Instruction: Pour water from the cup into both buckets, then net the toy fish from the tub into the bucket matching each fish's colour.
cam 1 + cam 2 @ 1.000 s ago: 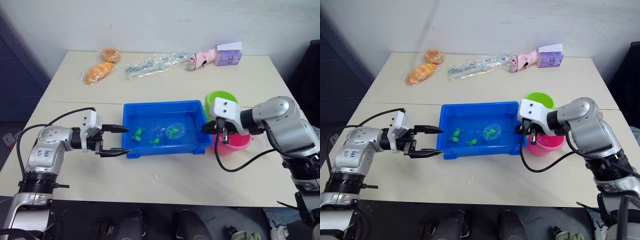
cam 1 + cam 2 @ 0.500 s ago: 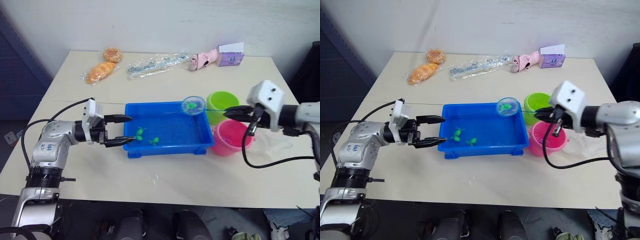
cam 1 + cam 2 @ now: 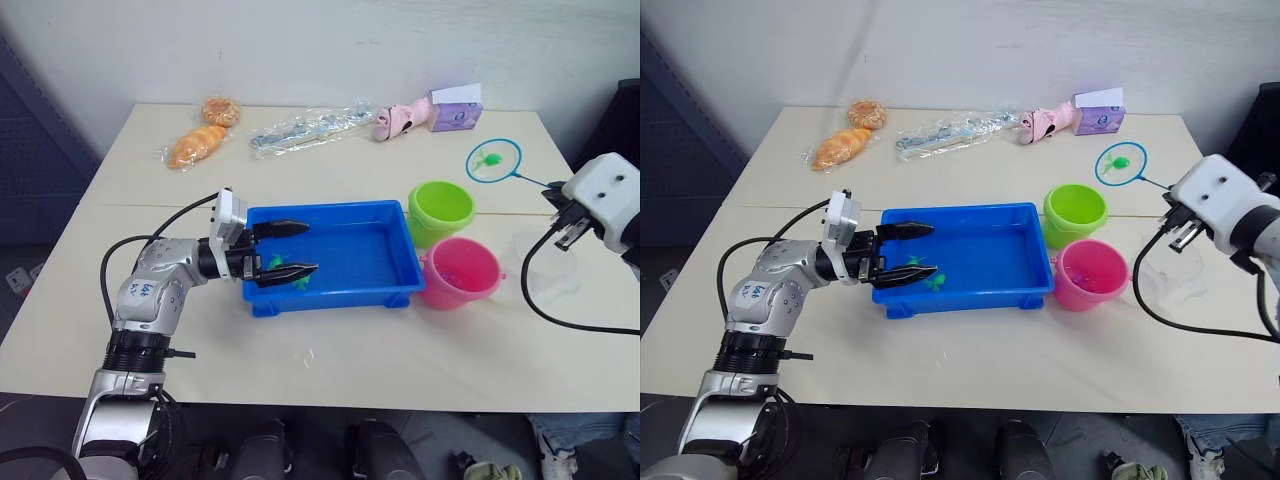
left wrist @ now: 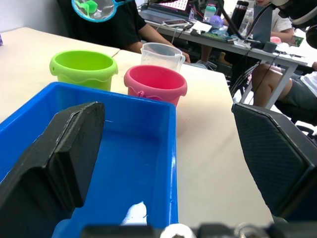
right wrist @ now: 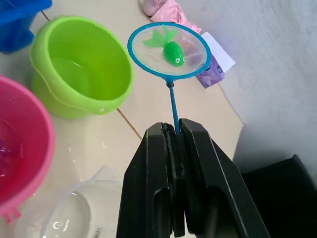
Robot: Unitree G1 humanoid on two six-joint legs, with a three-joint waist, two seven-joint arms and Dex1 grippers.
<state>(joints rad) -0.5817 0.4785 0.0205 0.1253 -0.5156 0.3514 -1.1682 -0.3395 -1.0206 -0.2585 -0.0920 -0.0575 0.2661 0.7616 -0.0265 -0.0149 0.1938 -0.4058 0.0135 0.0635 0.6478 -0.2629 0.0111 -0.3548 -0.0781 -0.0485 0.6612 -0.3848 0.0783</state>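
The blue tub [image 3: 340,255] lies mid-table with green toy fish [image 3: 285,272] at its left end. To its right stand the lime green bucket [image 3: 441,208] and, nearer me, the pink bucket [image 3: 460,272]. The clear cup [image 3: 545,270] sits right of the pink one. My right gripper [image 5: 176,130] is shut on the thin handle of the net [image 3: 493,160]. It holds the hoop in the air behind and right of the green bucket, with one green fish [image 5: 173,52] in the mesh. My left gripper [image 3: 312,247] is open over the tub's left end.
Along the table's far edge lie two bagged breads [image 3: 198,142], a clear plastic bag [image 3: 310,127], a pink toy [image 3: 400,120] and a purple box [image 3: 455,110]. In the left wrist view people sit at a desk [image 4: 233,42] beyond the table.
The net came up out of the tub with a green fish and swung right and back, past the green bucket. My left gripper slid right, from beside the tub to over its left end.
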